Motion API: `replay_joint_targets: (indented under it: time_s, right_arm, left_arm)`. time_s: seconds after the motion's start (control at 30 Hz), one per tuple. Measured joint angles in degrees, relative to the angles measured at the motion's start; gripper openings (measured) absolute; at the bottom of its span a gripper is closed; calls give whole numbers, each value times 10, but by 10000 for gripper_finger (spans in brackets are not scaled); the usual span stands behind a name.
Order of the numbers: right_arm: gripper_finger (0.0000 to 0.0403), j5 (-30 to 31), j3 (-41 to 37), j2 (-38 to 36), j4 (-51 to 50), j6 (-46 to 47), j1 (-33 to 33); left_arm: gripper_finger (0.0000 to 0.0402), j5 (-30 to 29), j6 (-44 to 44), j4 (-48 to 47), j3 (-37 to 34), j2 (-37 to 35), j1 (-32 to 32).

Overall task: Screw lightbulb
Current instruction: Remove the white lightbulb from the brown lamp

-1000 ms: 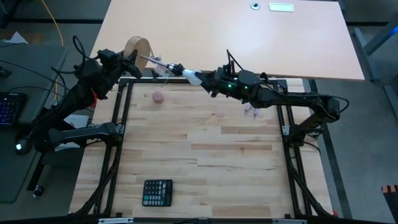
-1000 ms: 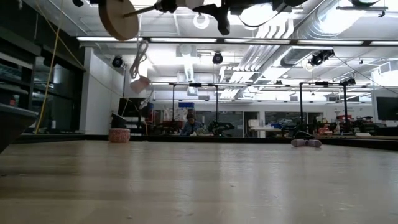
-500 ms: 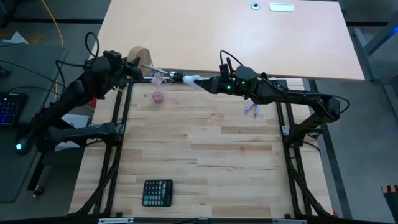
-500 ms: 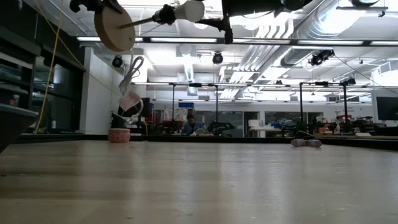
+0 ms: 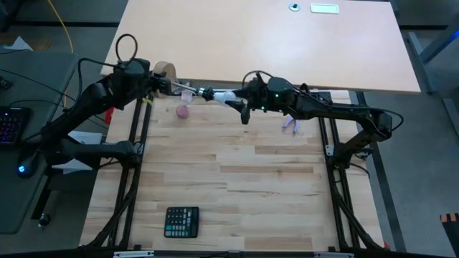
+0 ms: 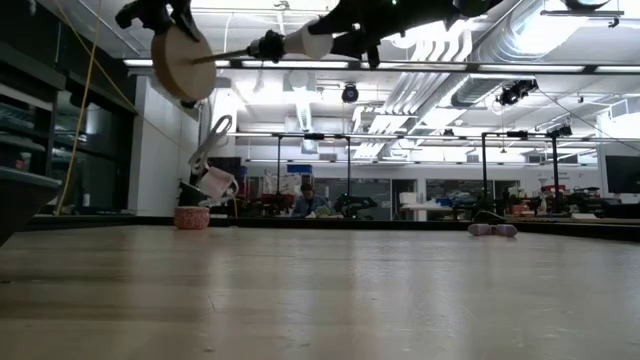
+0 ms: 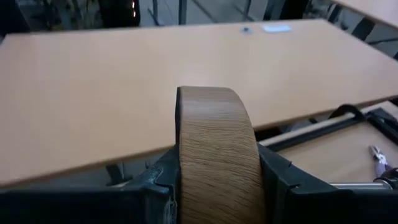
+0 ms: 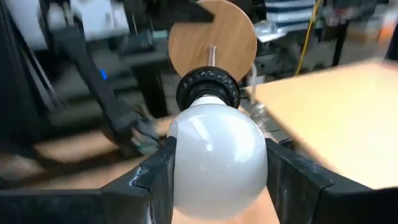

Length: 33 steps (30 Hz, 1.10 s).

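Wood comes first on the left: the left gripper [image 7: 217, 186] has its fingers [image 7: 283, 180] shut on the edge of the round wooden disc [image 5: 164, 71], high above the far left corner of the tabletop [image 5: 244, 179]. A thin metal rod [image 5: 179, 88] sticks out from the disc toward the middle and ends in the black socket [image 8: 208, 87]. The lightbulb [image 5: 225, 97] sits right at that socket, with its metal end hidden inside, so how far it is screwed in cannot be told. The right gripper [image 8: 214, 171] has its fingers pressed on both sides of the white glass. To do this step well, the bulb should stay in a straight line with the rod and socket, or the threads could jam. The right arm should turn gently and squeeze only lightly, since glass can break. The left arm should hold the disc very steady so it does not spin along. Below them a small pink thing [image 5: 182, 111] lies on the tabletop, and a black calculator [image 5: 181, 221] rests at the near edge.
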Motion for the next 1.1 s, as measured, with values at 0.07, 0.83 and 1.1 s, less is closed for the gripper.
replay_joint_targets:
  time_s: [0.07, 0.83, 1.1]
  right_arm:
    - [198, 15, 1, -1, -14, -89, 4]
    - [193, 148, 3, -3, -88, -779, 67]
    - [193, 212, 3, -2, -75, -939, 87]
  left_arm:
    - [115, 2, -20, -17, 2, 4, 0]
    - [115, 99, -185, -128, 4, 29, 2]
    - [115, 134, -220, -136, 4, 26, 24]
